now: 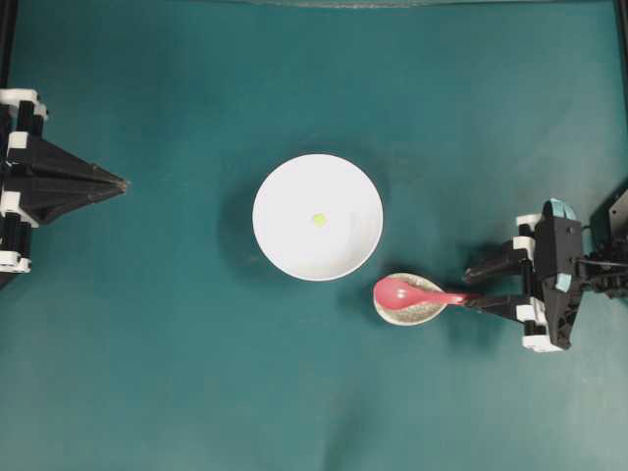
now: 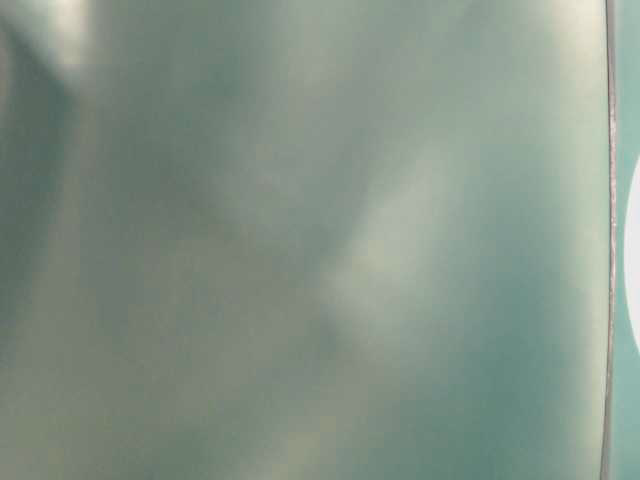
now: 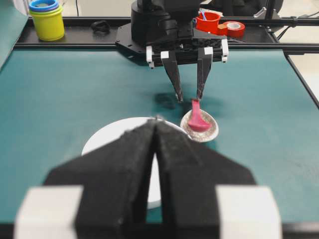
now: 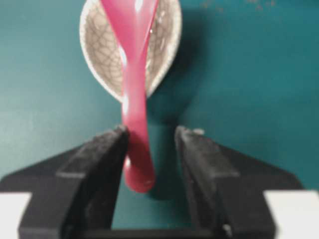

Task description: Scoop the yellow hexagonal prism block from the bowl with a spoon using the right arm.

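1. Early stage: spoon (image 1: 417, 291) not picked up yet. Its scoop sits in the small speckled dish (image 1: 407, 312), handle sticking out toward the right arm.
2. Right gripper (image 4: 149, 149) is open, jaws straddling the handle end. One finger (image 4: 107, 149) looks touching or just beside the handle; the other stands clear. No grip yet, by my read.
3. Yellow block (image 1: 318, 220) lies near the middle of the white bowl (image 1: 285, 250), untouched. Bowl is just beside the dish on the green worktop (image 1: 177, 373).
4. Left gripper (image 1: 120, 183) closed, empty, parked well apart from the bowl.
5. Left to do: close on handle, lift spoon, move to bowl, scoop block. Table-level view is a blur, no use.
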`<state>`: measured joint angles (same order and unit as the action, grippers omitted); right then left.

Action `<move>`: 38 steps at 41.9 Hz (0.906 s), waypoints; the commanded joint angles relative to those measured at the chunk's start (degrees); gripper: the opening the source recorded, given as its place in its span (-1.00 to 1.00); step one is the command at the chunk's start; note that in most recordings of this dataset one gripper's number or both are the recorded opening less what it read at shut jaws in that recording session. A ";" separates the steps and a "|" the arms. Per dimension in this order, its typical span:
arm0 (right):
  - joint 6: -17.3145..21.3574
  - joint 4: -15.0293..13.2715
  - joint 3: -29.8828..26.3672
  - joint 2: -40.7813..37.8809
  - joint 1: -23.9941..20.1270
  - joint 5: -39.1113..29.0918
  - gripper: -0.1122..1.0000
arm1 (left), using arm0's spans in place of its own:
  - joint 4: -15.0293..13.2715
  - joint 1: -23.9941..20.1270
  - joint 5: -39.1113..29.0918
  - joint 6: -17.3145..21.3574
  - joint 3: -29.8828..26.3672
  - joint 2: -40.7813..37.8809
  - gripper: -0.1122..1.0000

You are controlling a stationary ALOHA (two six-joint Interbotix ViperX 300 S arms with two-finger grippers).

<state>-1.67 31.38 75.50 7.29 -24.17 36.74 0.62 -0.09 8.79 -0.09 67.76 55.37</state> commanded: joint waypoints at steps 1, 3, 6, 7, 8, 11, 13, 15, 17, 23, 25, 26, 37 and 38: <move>-0.09 0.00 -0.70 0.97 0.18 1.05 0.07 | 0.18 0.09 0.70 -0.09 -0.97 -0.35 -0.80; -0.18 0.00 -0.62 0.97 0.18 2.02 0.08 | 0.18 0.09 0.70 -0.09 -0.97 -0.35 -0.80; -0.09 0.00 -0.53 1.05 0.18 3.52 0.08 | 0.18 0.09 0.70 -0.09 -0.97 -0.35 -0.80; -0.18 -0.09 -0.53 1.05 0.18 3.87 0.07 | 0.18 0.09 0.70 -0.09 -0.97 -0.35 -0.80; -0.18 -0.09 -0.53 1.05 0.18 4.22 0.08 | 0.18 0.09 0.70 -0.09 -0.97 -0.35 -0.80; -0.26 -0.26 -0.62 0.97 0.18 5.45 0.08 | 0.18 0.09 0.70 -0.09 -0.97 -0.35 -0.81; -0.26 -0.53 -0.70 0.97 0.18 6.24 0.08 | 0.18 0.09 0.70 -0.09 -0.97 -0.35 -0.80; -0.26 -0.79 -0.70 0.88 0.18 7.12 0.08 | 0.18 0.09 0.70 -0.09 -0.97 -0.35 -0.80; -0.26 -1.23 -0.79 0.70 0.09 8.17 0.08 | 0.18 0.09 0.70 -0.09 -0.97 -0.35 -0.80; -0.26 -2.29 -1.14 -0.44 -0.44 11.25 0.08 | 0.18 0.09 0.70 -0.09 -0.97 -0.35 -0.80; -0.26 -2.37 -1.14 -1.23 -0.79 13.01 0.08 | 0.18 0.00 0.70 -0.09 -0.88 -0.44 -0.80; -0.26 -2.37 -1.14 -2.02 -1.05 14.24 0.08 | 0.18 0.09 0.70 -0.09 -0.97 -0.44 -0.80; 1.41 -2.37 -0.79 -10.63 -3.60 25.75 0.08 | 0.18 0.09 0.79 -0.09 -0.97 -0.53 -0.81; 1.67 -2.29 -0.79 -11.25 -3.78 26.46 0.08 | 0.18 0.09 0.70 -0.09 -0.97 -0.53 -0.80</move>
<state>-0.53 29.18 74.97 -2.55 -27.42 60.38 0.62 -0.09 8.88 -0.09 67.76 55.37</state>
